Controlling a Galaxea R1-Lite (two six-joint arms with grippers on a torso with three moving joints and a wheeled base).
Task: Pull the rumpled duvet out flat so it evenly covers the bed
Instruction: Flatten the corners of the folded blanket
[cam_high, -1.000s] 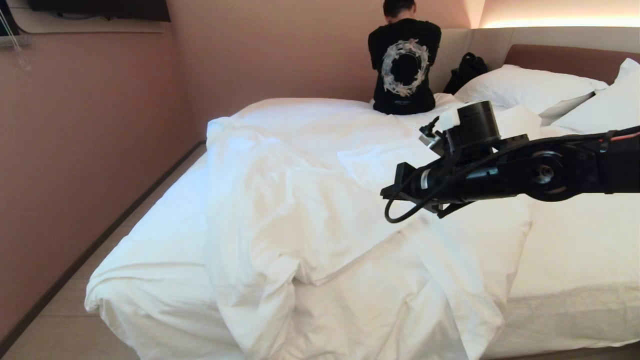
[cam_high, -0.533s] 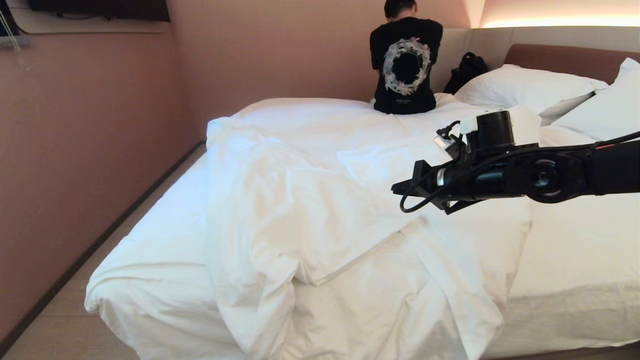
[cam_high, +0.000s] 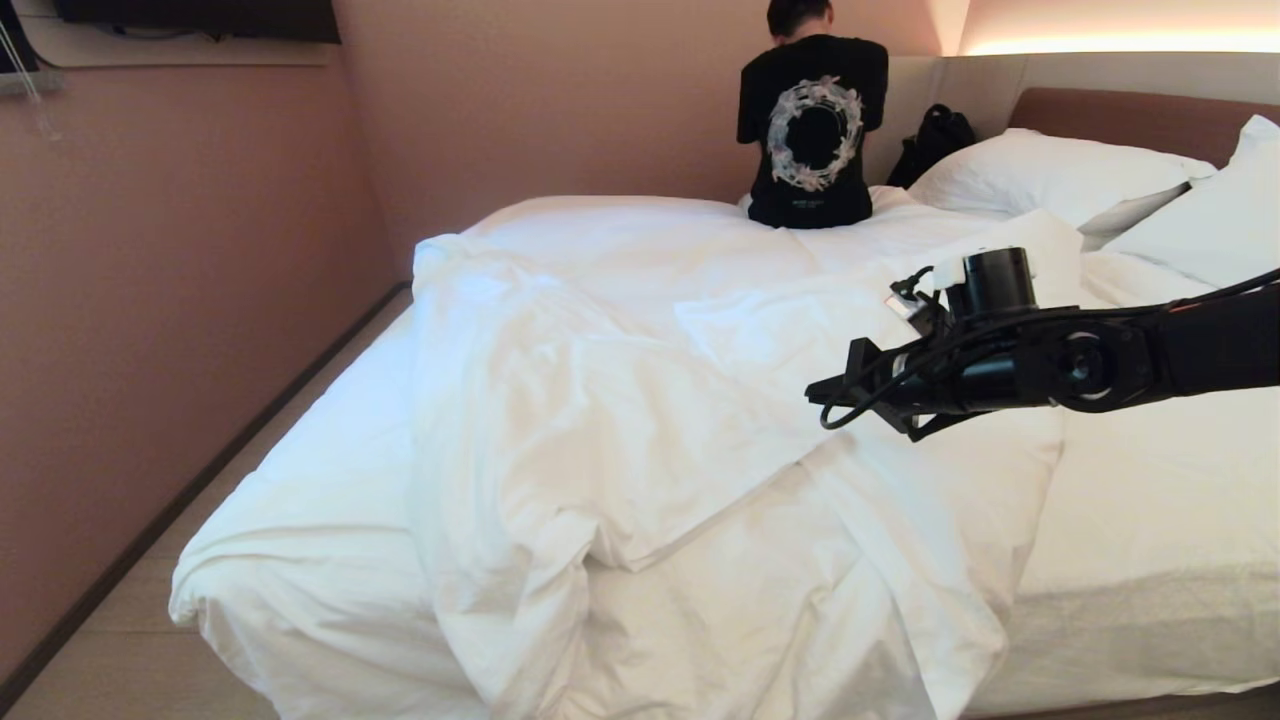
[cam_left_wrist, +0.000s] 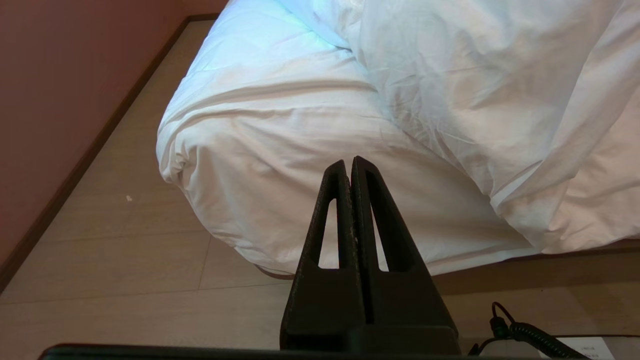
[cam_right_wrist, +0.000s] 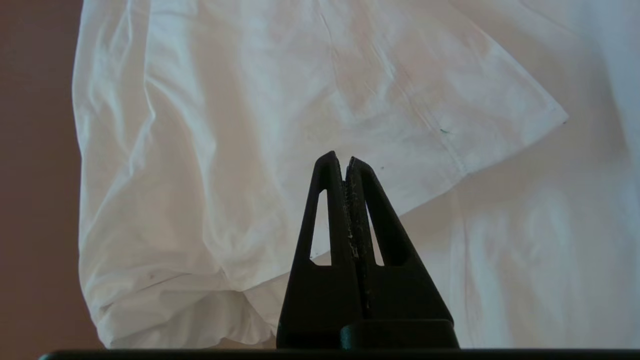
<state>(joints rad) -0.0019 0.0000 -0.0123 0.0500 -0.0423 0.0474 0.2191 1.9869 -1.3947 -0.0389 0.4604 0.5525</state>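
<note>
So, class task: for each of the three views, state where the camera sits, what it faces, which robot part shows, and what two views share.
Head view: high on the robot, facing forward and down over the bed; right arm shows.
Left wrist view: raised by the foot of the bed, facing down on the bed's corner; shut left gripper shows.
Right wrist view: above the bed, facing down on the duvet; shut right gripper shows.
Shared: all three show the duvet.

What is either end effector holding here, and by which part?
Nothing. The right end effector is shut empty above the rumpled white duvet; the left end effector is shut empty too.
</note>
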